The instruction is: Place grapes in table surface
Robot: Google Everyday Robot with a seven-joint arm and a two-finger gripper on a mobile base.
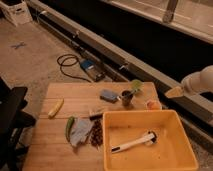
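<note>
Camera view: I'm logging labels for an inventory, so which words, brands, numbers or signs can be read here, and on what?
No text can be read anywhere.
White box on the floor, top left: any marks are too blurred to read.
Grapes, yellow bin, wooden table: no lettering shows.
Gripper, beyond the table's far right corner: no marking shows.

The one camera is looking down at a slant from high up, fairly near the wooden table (pixel 50 145). It is facing across the table toward the floor (pixel 30 57) beyond. The gripper (pixel 175 92) is showing at the right edge, past the table's far corner.
</note>
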